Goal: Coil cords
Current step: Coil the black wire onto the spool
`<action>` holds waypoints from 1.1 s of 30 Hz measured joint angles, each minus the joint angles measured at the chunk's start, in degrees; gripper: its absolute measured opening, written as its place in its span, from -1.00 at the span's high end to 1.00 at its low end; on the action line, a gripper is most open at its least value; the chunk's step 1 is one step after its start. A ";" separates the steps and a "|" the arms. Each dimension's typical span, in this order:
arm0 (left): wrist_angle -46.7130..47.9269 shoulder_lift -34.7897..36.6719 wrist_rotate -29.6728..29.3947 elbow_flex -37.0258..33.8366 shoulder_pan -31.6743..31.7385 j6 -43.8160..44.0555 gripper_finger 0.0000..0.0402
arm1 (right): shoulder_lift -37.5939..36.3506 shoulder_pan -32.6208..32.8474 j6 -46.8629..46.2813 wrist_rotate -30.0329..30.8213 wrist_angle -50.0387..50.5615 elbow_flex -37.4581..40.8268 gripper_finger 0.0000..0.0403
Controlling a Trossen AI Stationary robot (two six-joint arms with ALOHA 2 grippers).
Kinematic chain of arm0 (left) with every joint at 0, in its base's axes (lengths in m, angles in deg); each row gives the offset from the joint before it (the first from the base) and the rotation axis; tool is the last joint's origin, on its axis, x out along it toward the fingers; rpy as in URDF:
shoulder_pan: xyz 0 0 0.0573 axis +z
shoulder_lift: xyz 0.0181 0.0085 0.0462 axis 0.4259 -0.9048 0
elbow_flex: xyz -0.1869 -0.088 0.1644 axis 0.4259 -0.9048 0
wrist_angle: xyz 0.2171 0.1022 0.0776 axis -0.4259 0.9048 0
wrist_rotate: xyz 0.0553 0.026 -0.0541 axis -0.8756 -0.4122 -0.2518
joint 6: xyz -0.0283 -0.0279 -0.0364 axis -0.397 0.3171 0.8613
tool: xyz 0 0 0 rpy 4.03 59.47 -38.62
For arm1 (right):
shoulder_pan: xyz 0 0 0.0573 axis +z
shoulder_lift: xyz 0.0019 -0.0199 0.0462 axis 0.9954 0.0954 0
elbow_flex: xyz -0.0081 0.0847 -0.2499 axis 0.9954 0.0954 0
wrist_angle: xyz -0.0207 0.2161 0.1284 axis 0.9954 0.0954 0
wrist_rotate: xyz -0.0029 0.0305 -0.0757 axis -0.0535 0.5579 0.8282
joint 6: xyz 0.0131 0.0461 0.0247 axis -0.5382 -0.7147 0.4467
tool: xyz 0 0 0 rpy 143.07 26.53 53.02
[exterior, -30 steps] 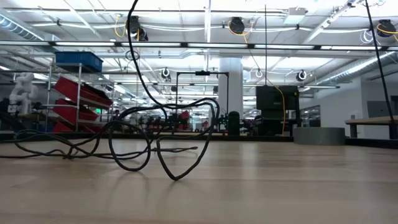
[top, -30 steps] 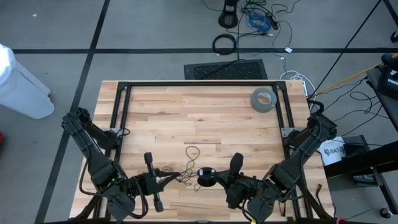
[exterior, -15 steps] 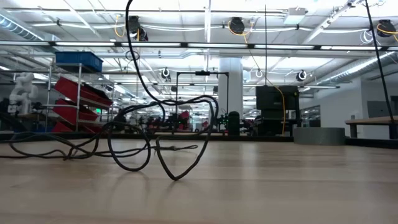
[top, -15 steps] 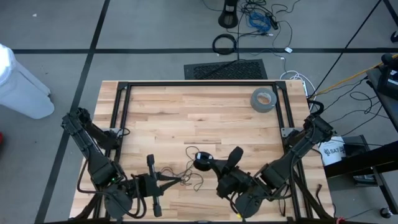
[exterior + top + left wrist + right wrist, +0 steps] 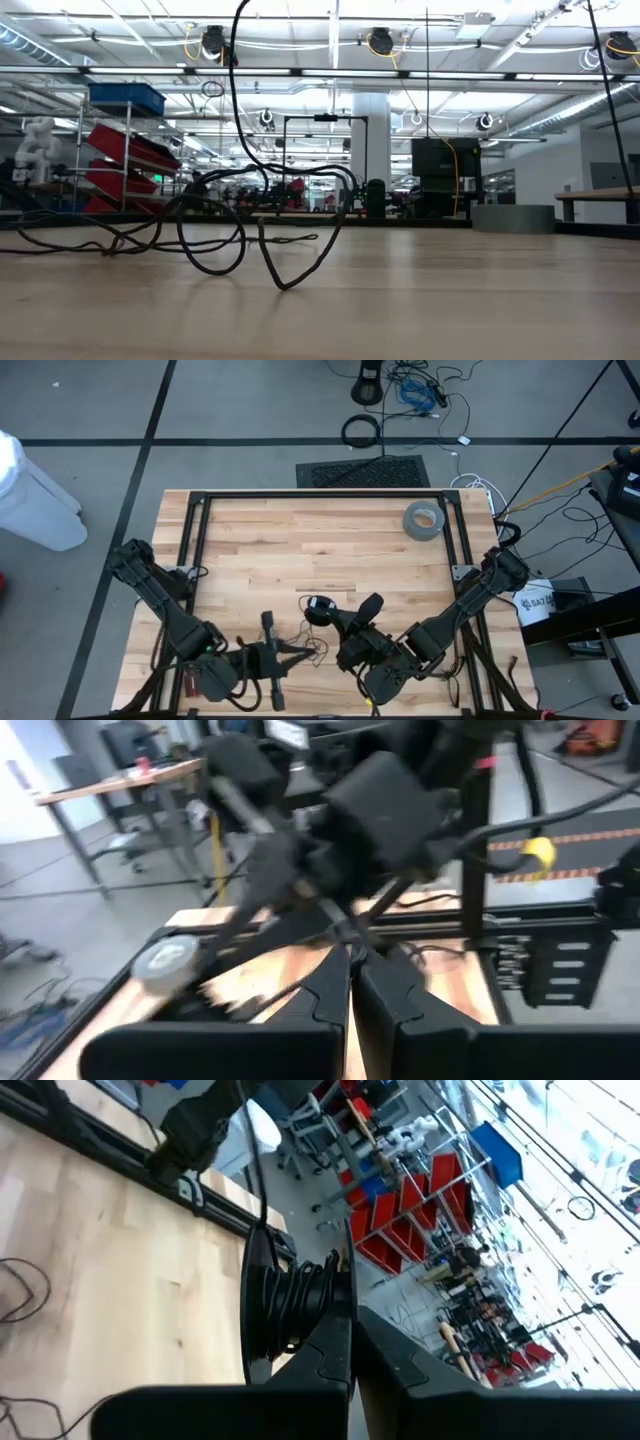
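The cord (image 5: 300, 643) is a very thin black wire, lying in loose, irregular loops on the pale wood-plank surface (image 5: 300, 550) near its front edge; in the low view (image 5: 250, 225) the loops arch up off the planks and one strand rises out of sight. Several turns are wound into a tight bundle at the right hand (image 5: 318, 610), which is clenched on the cord, its arm stretched high toward the middle. The left hand (image 5: 305, 651) is clenched too, pinching a strand, its arm bent along the front. A grey tape roll (image 5: 423, 520) lies well apart.
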 joint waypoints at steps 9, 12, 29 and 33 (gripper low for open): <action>-3.43 -2.81 4.22 0.00 3.37 -1.90 0.94 | 0.02 1.31 4.82 0.30 -5.88 0.00 1.00; -3.68 -3.51 8.08 0.00 4.66 -1.80 0.94 | 0.00 2.15 7.47 0.37 -9.16 0.00 1.00; -3.63 -5.72 14.15 0.00 8.20 -1.45 0.94 | -1.95 6.81 12.51 4.12 -16.75 0.00 1.00; -3.76 -5.85 14.15 0.00 8.52 -1.43 0.94 | -1.97 6.93 12.90 4.30 -17.26 0.00 1.00</action>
